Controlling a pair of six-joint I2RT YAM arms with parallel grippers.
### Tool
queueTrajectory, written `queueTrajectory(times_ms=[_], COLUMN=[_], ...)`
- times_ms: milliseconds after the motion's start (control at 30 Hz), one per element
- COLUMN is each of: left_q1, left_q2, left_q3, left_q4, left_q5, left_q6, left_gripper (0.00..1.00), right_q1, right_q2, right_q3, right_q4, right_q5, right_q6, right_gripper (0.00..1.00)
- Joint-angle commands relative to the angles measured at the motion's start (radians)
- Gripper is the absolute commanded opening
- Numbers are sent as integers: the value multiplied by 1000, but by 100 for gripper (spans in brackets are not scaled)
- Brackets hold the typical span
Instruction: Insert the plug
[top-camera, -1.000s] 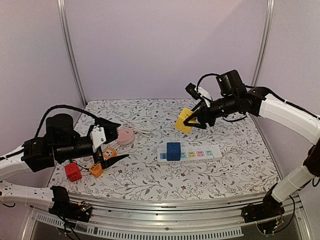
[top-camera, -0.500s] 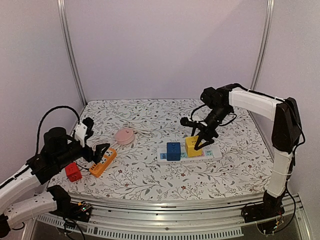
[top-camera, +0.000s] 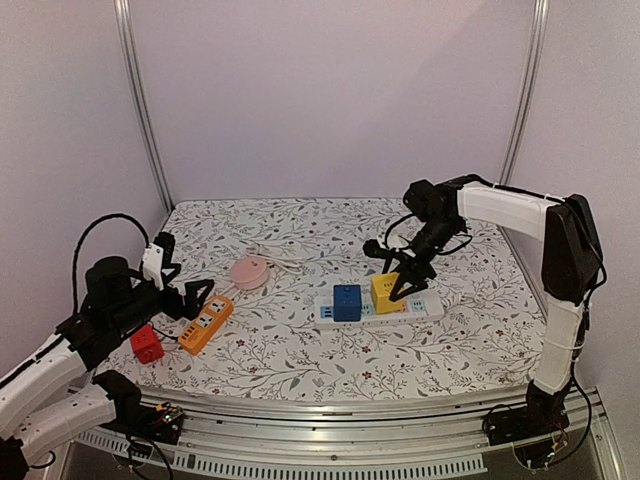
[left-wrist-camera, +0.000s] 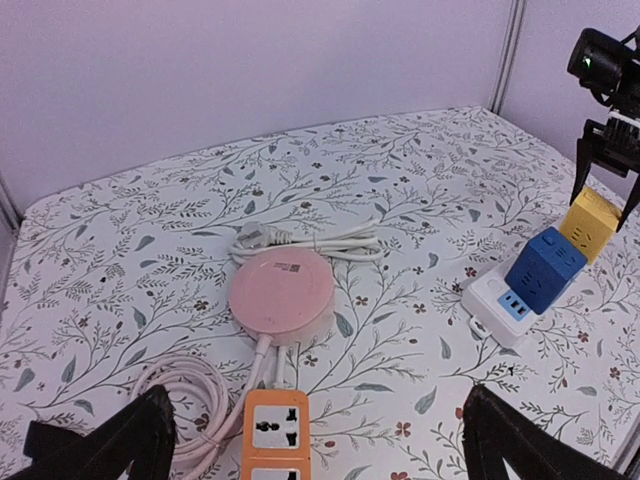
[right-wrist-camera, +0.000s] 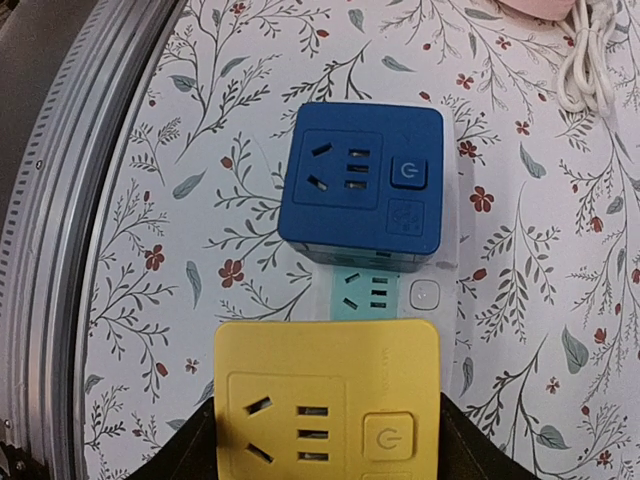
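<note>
Two cube plugs stand on the white power strip (top-camera: 422, 308), which lies on the bench (top-camera: 300, 350) toward my right side. The blue cube plug (top-camera: 347, 301) sits at its left end and the yellow cube plug (top-camera: 385, 292) just beside it; the right wrist view shows one teal socket between them.

Handling, as judged: the yellow cube plug is a rigid, light plastic block with smooth flat faces. Grip it across two opposite side faces and press straight down without tilt. The strip looks light and may slide under a skewed push.

My right hand (top-camera: 398, 284) is at medium width, its fingers (right-wrist-camera: 195, 455) closed against both sides of the yellow cube plug. I cannot tell whether the pins are fully seated.

My left hand (top-camera: 187, 288) is fully wide, holds nothing, and hangs above the orange power strip (top-camera: 207, 322).
</note>
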Motion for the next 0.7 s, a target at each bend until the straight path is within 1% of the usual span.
queueTrajectory(times_ms=[0,233,667], left_q1=[15,15,16], left_q2=[23,26,19], left_q3=[-14,-14,-14], left_q4=[35,36,47], left_q5=[20,17,13], left_q6=[3,11,29], left_gripper=[99,99,99], right_q1=[-12,-15,-22], right_q2=[45,70,51], right_q3=[-8,-24,-86], right_q4=[49,61,78], right_q5=[-42,-36,19], right_q6=[-9,3,50], right_gripper=[0,0,0])
